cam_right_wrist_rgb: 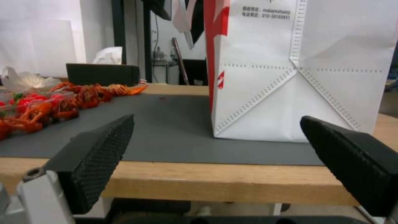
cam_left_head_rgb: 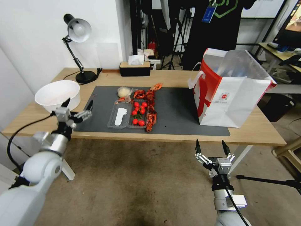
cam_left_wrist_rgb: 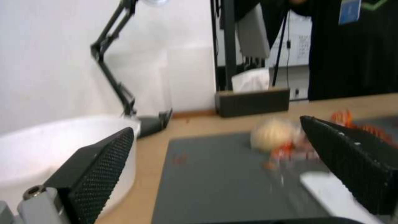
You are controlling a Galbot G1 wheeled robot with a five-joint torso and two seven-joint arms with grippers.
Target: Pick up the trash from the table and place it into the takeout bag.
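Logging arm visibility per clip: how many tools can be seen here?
2. The left tool, open, hovers at the table's left end beside the white basin; the right tool, open, sits below the table's front edge, facing the paper bag.

the left wrist view is smeared, so the pale wad (cam_left_wrist_rgb: 273,133) and the red bits (cam_left_wrist_rgb: 286,149) beside it on the mat (cam_left_wrist_rgb: 215,180) are too blurred to make out. the right wrist view cuts off the top of the takeout bag (cam_right_wrist_rgb: 298,77), and in the head view its inside (cam_left_head_rgb: 241,66) is hidden.
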